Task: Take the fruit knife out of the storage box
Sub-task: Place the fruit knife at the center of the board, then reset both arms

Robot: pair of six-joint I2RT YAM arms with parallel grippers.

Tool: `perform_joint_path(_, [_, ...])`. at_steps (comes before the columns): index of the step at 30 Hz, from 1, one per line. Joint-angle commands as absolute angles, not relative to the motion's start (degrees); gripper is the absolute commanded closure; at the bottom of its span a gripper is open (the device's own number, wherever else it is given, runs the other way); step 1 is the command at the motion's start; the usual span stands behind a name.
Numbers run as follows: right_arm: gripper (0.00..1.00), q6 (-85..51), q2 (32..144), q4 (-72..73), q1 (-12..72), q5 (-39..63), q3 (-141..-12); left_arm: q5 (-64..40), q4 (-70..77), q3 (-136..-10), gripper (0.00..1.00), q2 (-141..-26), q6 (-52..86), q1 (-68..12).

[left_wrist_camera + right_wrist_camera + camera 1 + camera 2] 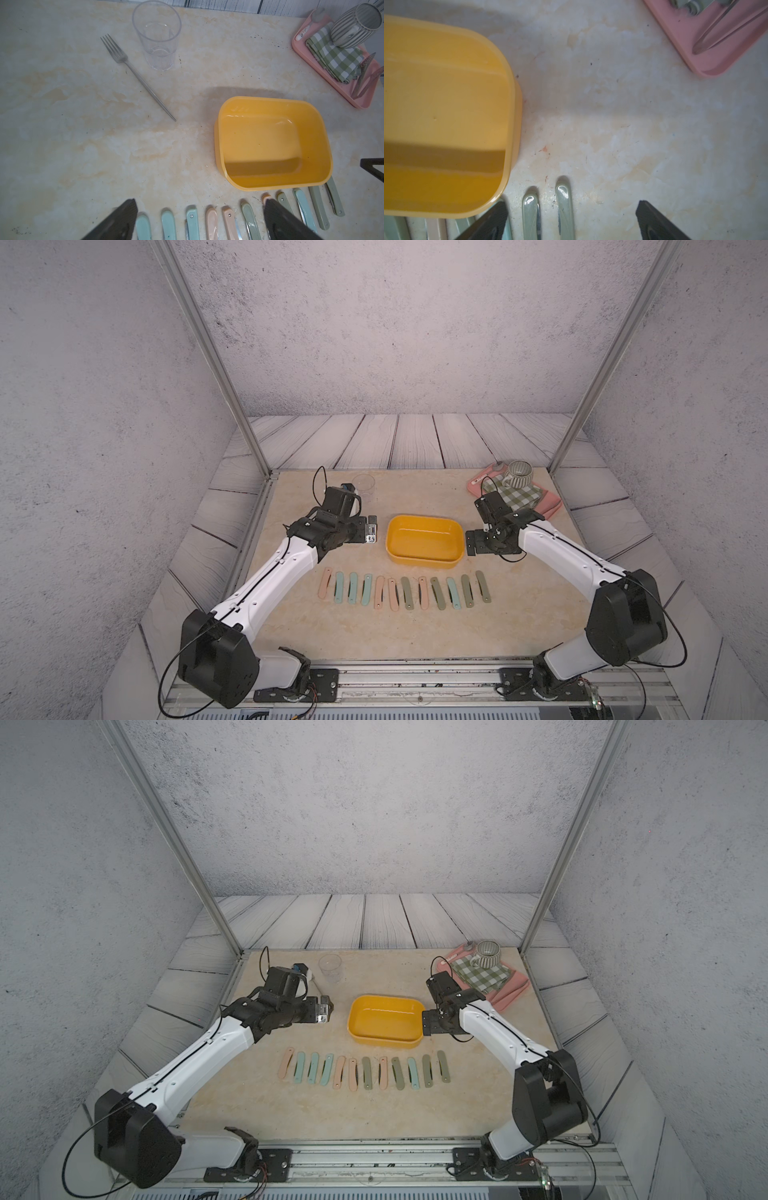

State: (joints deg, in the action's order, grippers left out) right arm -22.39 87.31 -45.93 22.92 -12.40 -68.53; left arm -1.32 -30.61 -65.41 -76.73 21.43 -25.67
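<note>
A bare tabletop (415,635) is seen from above, with two robot arms reaching in from the near edge. A shallow yellow storage box (424,562) sits in the middle, and its inside looks empty in both top views and in both wrist views. No knife is inside it. Twelve folded fruit knives (405,592) lie flat in a tidy row on the tabletop, just in front of the box and close to one another. Their handles are peach, mint and sage green.

The left pincer (372,533) hovers beside one short end of the box, released, jaws spread wide and holding nothing. The right pincer (469,541) hovers beside the opposite end, also spread wide and empty.

The knives look light and stiff. Their handles are glossy plastic, so probably slippery, and a thin line of metal blade shows tucked along one edge. Each lies low and flat, so a grip would likely work best across the narrow width of a handle, near its middle. The narrow gaps between neighbours leave little room for fingers. Judging by the empty box, the job looks not yet started.
</note>
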Motion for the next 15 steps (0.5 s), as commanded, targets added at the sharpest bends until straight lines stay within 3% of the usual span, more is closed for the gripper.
perform_joint_path(1, [0.01,-21.7,87.6,-47.4,21.4,-15.9,-70.6,0.6,-28.6,-66.6,0.01,-78.0,20.5,-24.8])
perform_joint_path(15, [0.01,-22.0,84.2,-25.0,14.2,-26.9,-65.1,9.7,-17.3,-60.3,0.01,-79.9,14.4,-21.3])
